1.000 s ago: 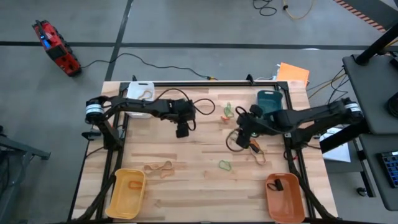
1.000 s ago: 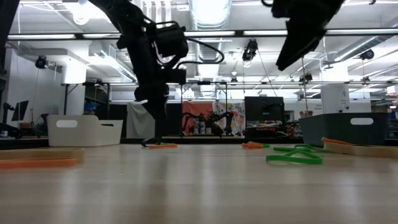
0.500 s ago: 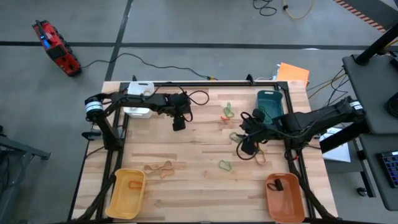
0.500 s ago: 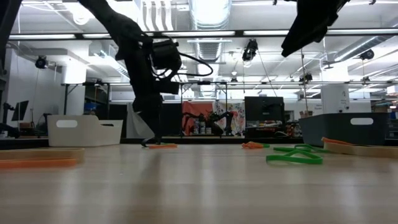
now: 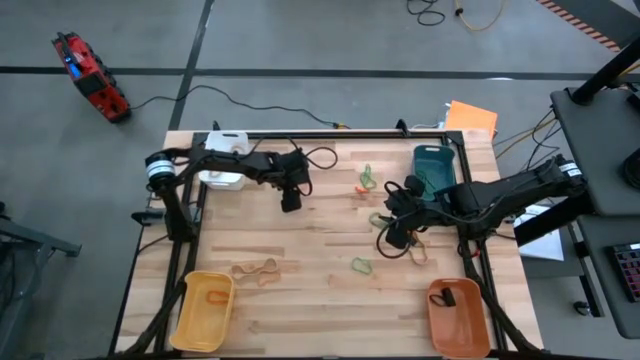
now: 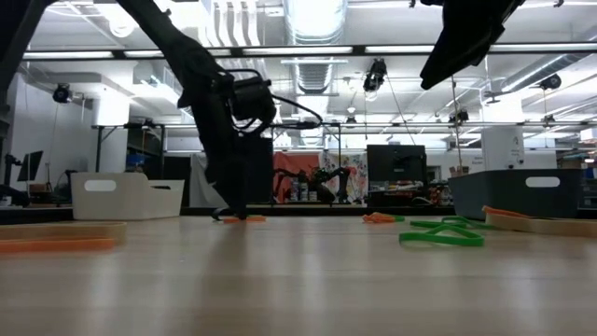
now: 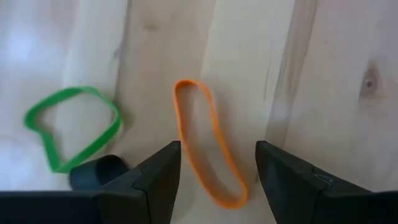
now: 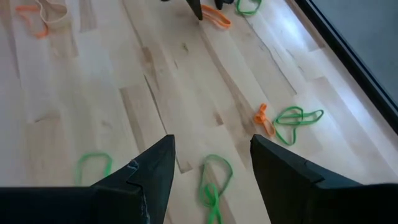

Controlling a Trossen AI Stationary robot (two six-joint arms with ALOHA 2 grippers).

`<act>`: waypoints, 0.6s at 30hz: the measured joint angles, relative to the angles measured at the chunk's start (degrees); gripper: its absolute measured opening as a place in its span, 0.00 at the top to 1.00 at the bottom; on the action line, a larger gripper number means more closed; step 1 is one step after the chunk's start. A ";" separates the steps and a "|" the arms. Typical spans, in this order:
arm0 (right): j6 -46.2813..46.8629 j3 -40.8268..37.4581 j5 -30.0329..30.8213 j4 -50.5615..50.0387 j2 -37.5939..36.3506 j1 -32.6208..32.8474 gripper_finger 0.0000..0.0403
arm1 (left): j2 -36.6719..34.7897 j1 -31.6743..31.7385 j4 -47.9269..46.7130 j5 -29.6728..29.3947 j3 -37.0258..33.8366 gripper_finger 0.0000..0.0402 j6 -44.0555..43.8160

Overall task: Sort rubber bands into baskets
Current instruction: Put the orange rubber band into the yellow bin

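My left gripper [image 7: 217, 180] is open and low over the table's far middle [image 5: 290, 203]. Its fingers stand on either side of an orange rubber band [image 7: 208, 152] that lies flat on the wood, with a green band [image 7: 71, 124] beside it. In the low view the same gripper [image 6: 233, 207] reaches down next to the orange band [image 6: 244, 218]. My right gripper [image 5: 395, 237] hangs open, well above the table [image 6: 466, 37], over a green band [image 8: 214, 180]. The baskets are the white [image 5: 222, 165], teal [image 5: 432, 165], yellow [image 5: 185, 320] and orange [image 5: 470, 330] ones, at the table's four corners.
Loose bands lie scattered: green and orange ones [image 5: 365, 182] at the far middle, a green one [image 5: 362, 265] near the centre, tan and orange ones [image 5: 255, 270] by the yellow basket, and a tan one [image 5: 415, 250] under the right arm. A black frame rail [image 5: 340, 135] runs along the far edge.
My left gripper has come down toward the table and shifted a little toward the far edge, still open, ending over the orange band.
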 joint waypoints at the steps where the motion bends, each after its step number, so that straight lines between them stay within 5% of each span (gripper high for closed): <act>1: 0.03 0.01 0.00 0.00 0.00 0.00 0.51 | 0.46 0.00 0.09 0.00 0.00 0.52 -0.14; 9: 0.08 -0.01 0.02 0.00 0.00 0.00 0.51 | 1.84 0.00 0.77 0.19 0.09 0.61 -0.70; 18: 0.14 -0.01 0.04 0.02 0.00 0.00 0.51 | 2.00 -0.08 1.76 0.40 -0.02 0.96 -2.99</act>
